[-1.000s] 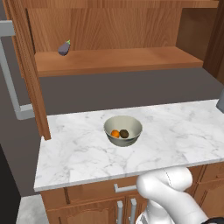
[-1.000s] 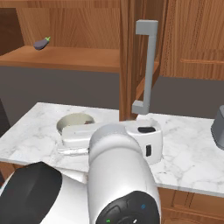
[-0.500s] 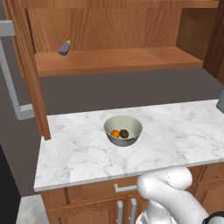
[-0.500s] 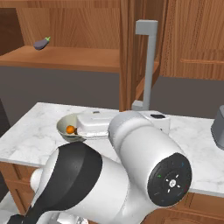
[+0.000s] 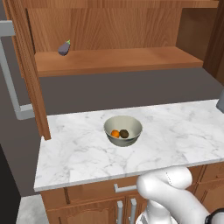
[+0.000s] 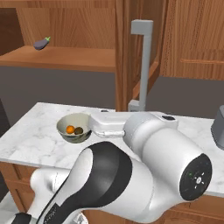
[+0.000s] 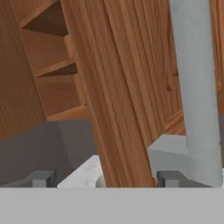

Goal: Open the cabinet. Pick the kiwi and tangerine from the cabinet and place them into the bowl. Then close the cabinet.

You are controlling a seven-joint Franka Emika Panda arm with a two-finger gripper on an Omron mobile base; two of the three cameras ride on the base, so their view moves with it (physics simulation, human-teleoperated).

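The cabinet (image 5: 118, 61) stands open, with both doors swung out. On the marble counter sits the bowl (image 5: 123, 130), and the orange tangerine (image 5: 115, 133) and the brown kiwi (image 5: 124, 133) lie inside it. From the right base view the bowl (image 6: 74, 127) is just left of my arm's white wrist (image 6: 106, 124). In the hand view my gripper (image 7: 105, 178) is open. Its fingertips (image 7: 41, 178) stand wide on either side of the right door's edge (image 7: 118, 87) without touching it. The grey bar handle (image 7: 194, 78) is just to the right.
A small purple eggplant (image 5: 64, 48) lies on the cabinet shelf at the left. The left door with its grey handle (image 5: 17, 98) juts out over the counter's left end. A dark grey object (image 6: 218, 124) stands at the counter's right edge. My arm's bulk fills the foreground of the right base view.
My hand has moved right, from in front of the bowl in the right base view to the right door's edge. The arm has rolled, uncovering the bowl in the right base view. The fruits have not moved.
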